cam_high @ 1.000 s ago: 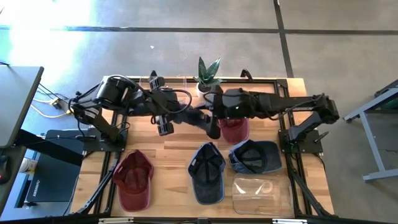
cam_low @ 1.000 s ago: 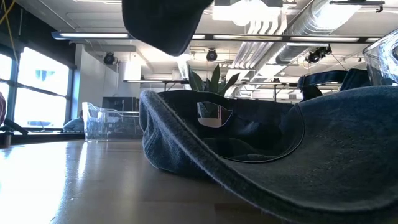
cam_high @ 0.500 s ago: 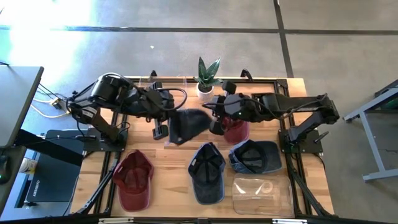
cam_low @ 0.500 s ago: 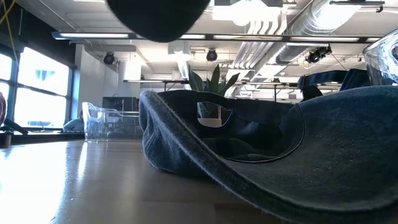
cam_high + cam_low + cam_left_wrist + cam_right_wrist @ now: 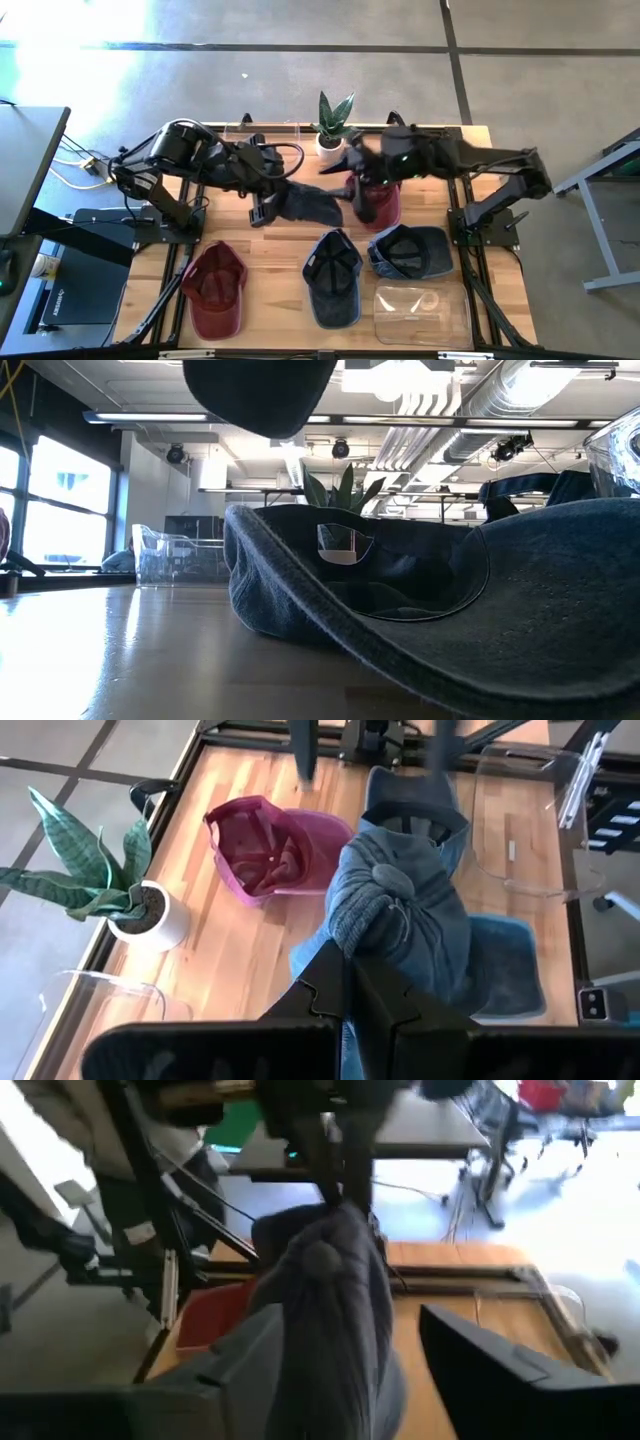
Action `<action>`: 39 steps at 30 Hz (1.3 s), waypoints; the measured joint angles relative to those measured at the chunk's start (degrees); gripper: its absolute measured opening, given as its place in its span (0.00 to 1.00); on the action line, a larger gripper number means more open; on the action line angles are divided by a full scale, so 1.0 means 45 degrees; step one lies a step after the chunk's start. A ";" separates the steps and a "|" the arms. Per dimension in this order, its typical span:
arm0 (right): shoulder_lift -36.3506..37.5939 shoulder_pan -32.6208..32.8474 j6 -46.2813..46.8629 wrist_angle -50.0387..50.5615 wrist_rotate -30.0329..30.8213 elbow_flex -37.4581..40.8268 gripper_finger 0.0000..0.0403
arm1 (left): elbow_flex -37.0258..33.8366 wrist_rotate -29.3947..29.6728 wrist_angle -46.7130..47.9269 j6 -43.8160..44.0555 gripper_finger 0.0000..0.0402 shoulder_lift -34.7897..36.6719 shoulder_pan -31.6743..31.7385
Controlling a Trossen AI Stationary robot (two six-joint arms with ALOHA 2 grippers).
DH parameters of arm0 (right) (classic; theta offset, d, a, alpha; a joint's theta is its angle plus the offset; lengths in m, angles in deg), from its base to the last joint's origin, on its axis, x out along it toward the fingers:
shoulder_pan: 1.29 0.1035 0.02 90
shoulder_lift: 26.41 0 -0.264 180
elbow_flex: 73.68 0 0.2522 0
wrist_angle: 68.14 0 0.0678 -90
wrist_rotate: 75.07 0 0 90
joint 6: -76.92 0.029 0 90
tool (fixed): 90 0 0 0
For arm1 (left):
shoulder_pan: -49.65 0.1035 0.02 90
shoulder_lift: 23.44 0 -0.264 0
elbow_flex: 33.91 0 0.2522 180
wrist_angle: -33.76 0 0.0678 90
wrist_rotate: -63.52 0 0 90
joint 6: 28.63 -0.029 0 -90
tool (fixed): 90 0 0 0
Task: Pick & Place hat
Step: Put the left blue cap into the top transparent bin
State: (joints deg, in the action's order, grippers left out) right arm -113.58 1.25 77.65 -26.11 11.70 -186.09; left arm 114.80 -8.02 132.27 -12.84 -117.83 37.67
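The left tool (image 5: 268, 208) is clamped tight on a dark grey-blue hat (image 5: 310, 205), which hangs from it above the middle of the wooden surface (image 5: 270, 245), clear of the wood; in the left wrist view the same hat (image 5: 400, 910) droops crumpled beyond the dark fingers (image 5: 350, 990), its top button showing. The right tool (image 5: 352, 163) stands just beside that hat on its far side, fingers spread wide and gripping nothing; in the right wrist view its two fingers (image 5: 490, 1370) flank the hanging hat (image 5: 335, 1310) with a gap on either side. Under the right arm a dark red hat (image 5: 378, 205) lies upside down on the surface, next to a small potted plant (image 5: 333, 122) at the far edge. Nearer the front edge lie three more hats: a red one (image 5: 214, 290) on the left, a blue one (image 5: 333, 277) in the middle and a denim one (image 5: 412, 251) to its right, with a clear plastic container (image 5: 420, 312) just in front of the denim one. In the low view the middle blue hat (image 5: 420, 610) fills the foreground and the held hat (image 5: 260, 395) hangs at the top edge.
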 joint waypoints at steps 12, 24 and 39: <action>-0.0990 0.0896 -0.1640 -0.0052 0.2494 0.0019 0.24 | 0.0000 -0.0349 -0.0505 -0.0002 0.00 0.0000 0.0005; -0.0785 0.0397 0.1870 0.2757 0.2845 0.0034 0.02 | 0.0000 -0.1660 0.0965 0.0280 0.29 0.0000 0.0677; -0.0693 -0.0574 0.4494 0.3035 0.3180 0.0034 0.01 | -0.0029 0.1914 0.0633 0.3569 0.53 -0.1256 -0.0591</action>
State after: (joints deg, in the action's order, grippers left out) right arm -116.69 -1.33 97.87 -12.46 26.01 -185.94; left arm 114.67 0.59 135.12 3.22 -123.48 35.00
